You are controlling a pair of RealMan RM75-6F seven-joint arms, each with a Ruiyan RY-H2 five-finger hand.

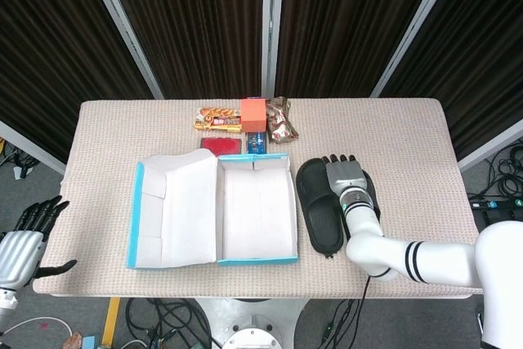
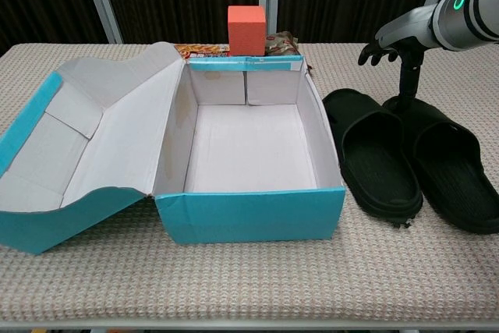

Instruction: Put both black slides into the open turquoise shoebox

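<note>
Two black slides lie side by side right of the box: the left slide (image 1: pixel 319 208) (image 2: pixel 374 154) and the right slide (image 2: pixel 448 165). The open turquoise shoebox (image 1: pixel 255 261) (image 2: pixel 249 216) has nothing inside, and its lid (image 1: pixel 176 206) is folded out to the left. My right hand (image 1: pixel 345 176) (image 2: pixel 396 43) hovers over the slides' far toe ends with its fingers apart, holding nothing. One finger points down onto the toe of the right slide. In the head view my arm hides most of that slide. My left hand (image 1: pixel 23 243) hangs with fingers apart off the table's front left corner.
Behind the box stand an orange block (image 1: pixel 253 112) (image 2: pixel 246 29), two snack packs (image 1: pixel 217 119) (image 1: pixel 282 118), a red packet (image 1: pixel 219 145) and a small blue item (image 1: pixel 257 143). The beige table (image 1: pixel 409 145) stretches right of the slides.
</note>
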